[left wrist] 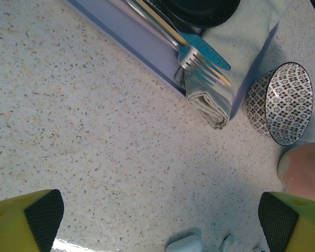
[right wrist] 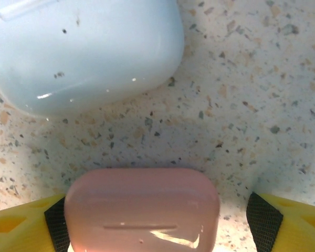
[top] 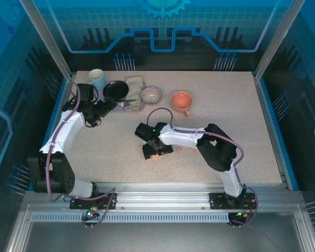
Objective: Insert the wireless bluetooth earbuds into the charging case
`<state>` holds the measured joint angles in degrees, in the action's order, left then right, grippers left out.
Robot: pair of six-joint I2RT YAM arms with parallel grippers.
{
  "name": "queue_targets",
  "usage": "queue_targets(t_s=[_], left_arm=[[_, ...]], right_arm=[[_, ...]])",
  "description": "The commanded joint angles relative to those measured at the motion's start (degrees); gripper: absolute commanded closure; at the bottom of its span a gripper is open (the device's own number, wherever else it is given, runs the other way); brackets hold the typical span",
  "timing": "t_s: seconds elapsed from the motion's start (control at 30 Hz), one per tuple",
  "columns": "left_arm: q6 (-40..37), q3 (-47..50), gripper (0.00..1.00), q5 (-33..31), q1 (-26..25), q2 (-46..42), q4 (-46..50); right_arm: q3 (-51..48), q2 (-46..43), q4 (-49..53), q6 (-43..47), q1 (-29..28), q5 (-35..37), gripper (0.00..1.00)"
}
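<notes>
Straddling pink case (right wrist: 142,210) at centre of tabletop (top: 241,131) with right tool (right wrist: 160,218), pads apart, likely bracing it for loading. Holding left tool (left wrist: 160,215) wide apart near back-left corner, clearing space.

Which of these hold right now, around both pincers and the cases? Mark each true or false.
The right pincer straddles the pink case. True.
The white case lies between its fingers. False: it lies beyond the pink one.
The left pincer grips the fork. False: it is open above bare table; the fork lies on the napkin.
The salmon cup stands on the table. True.
</notes>
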<state>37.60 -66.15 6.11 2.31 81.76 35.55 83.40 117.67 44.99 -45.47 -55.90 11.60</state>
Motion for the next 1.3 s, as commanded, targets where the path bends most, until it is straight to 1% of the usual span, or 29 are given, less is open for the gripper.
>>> queue_targets(t_s=[0.0,0.37,0.6,0.67,0.77,0.83,1.0,1.1,1.27], left_arm=[[0.3,1.1,0.01,1.3,0.6,-1.2,-0.3],[0.5,1.0,0.01,2.0,0.7,-1.3,-0.6],[0.8,0.8,0.01,2.3,0.7,-1.2,-0.7],[0.9,0.8,0.01,2.4,0.7,-1.2,-0.9],[1.0,0.9,0.01,2.8,0.7,-1.2,-1.2],[1.1,1.3,0.01,3.4,0.7,-1.2,-1.7],[1.8,3.9,0.01,7.1,0.7,-2.4,-4.1],[2.7,7.0,0.01,10.5,0.5,-4.0,-6.2],[6.4,16.1,0.01,15.0,-0.5,-8.9,-13.1]], right_arm=[[2.3,1.7,1.6,-1.0,-1.0,0.7,0.14],[2.3,2.1,2.3,-1.5,-1.2,0.3,0.20],[1.4,2.0,2.6,-2.3,-2.1,0.5,0.29],[0.9,1.9,2.4,-2.6,-2.2,0.5,0.35],[0.3,1.0,2.3,-3.0,-2.2,1.2,0.39],[0.2,0.0,2.4,-3.4,-2.1,2.1,0.40],[0.1,-3.9,2.6,-4.4,-1.1,3.9,0.40],[-0.3,-6.2,1.9,-5.5,0.2,4.0,0.40],[-0.4,-9.8,0.4,-7.7,3.4,3.9,0.40]])
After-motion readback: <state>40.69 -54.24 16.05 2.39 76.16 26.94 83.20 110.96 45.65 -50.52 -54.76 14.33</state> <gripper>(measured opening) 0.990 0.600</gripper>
